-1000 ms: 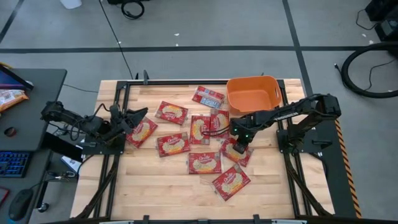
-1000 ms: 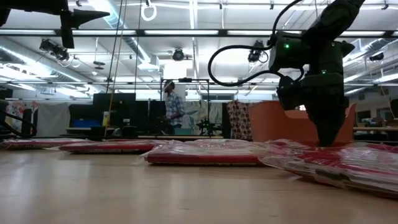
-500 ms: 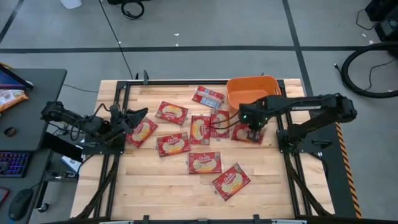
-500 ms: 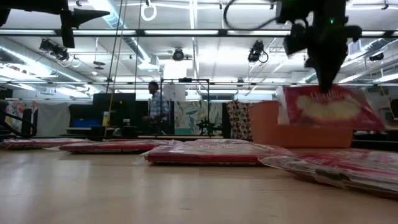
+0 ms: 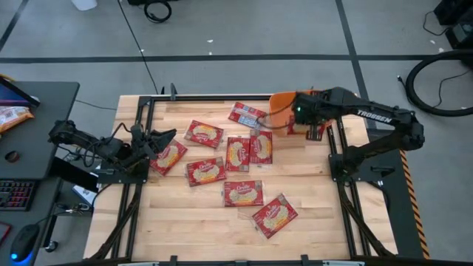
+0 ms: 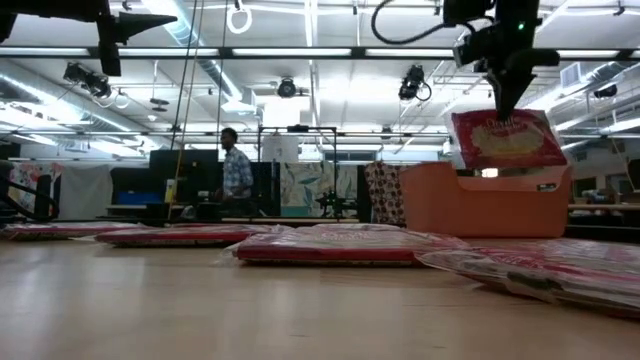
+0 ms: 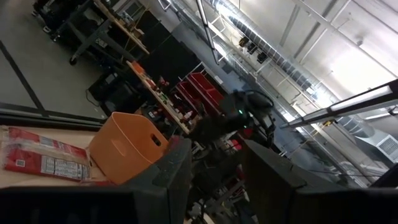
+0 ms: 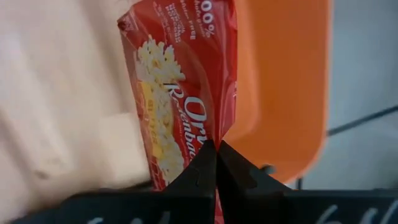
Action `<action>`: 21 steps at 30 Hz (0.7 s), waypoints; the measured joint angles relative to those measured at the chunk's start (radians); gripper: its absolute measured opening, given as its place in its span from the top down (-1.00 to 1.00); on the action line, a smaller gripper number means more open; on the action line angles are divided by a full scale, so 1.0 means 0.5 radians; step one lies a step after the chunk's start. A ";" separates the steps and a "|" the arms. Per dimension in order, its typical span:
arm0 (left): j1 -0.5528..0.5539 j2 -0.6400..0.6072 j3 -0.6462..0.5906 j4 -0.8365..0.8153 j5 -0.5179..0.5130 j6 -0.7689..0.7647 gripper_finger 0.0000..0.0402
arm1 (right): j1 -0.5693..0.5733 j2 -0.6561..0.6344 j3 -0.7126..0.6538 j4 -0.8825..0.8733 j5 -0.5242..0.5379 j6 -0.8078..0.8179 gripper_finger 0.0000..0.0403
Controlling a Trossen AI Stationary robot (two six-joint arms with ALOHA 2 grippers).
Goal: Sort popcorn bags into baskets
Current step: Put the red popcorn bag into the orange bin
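My right gripper (image 6: pixel 503 103) hangs over the orange basket (image 6: pixel 480 205) at the table's far right, shut on one red popcorn bag (image 6: pixel 505 138). In the right wrist view that bag (image 8: pixel 180 93) hangs over the basket's rim (image 8: pixel 280 93). Several more popcorn bags lie flat on the wooden table, among them one at the centre (image 5: pixel 238 153), one nearer the front (image 5: pixel 275 216) and one by the basket (image 5: pixel 247 114). My left gripper (image 5: pixel 164 137) waits at the table's left edge, raised, open and holding nothing (image 7: pixel 217 149). My right gripper pinches the bag's upper edge (image 8: pixel 205 140) between its two fingers. The fingers come from above, pointing steeply down. The bag hangs below them, slightly tilted, lifted clear of the table, with its lower edge (image 6: pixel 510 164) about level with the basket's rim.
The basket (image 5: pixel 284 111) stands at the far right corner, partly under my right arm. The table's metal frame rails (image 5: pixel 140 118) run along both sides. A desk with a keyboard (image 5: pixel 18 193) stands left of the table. A person (image 6: pixel 232 170) walks far behind.
My right gripper has picked a popcorn bag off the table's right middle. It has risen and swung toward the far edge, to above the basket, turning as it went. The bag has gone from lying flat to hanging clear below the fingers.
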 joint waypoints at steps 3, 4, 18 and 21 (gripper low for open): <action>0.000 0.000 0.000 0.000 0.000 0.000 0.27 | -0.167 0.000 0.000 0.144 0.007 -0.219 0.98; 0.000 0.000 0.000 0.000 0.000 0.000 0.27 | -0.219 0.000 0.000 0.192 0.005 -0.288 0.98; 0.000 0.000 0.000 0.000 0.000 0.000 0.27 | -0.599 0.407 0.000 0.422 -0.255 -0.832 0.97; 0.000 0.000 0.000 0.000 0.001 -0.001 0.27 | -0.619 0.538 -0.001 0.404 -0.286 -0.854 0.97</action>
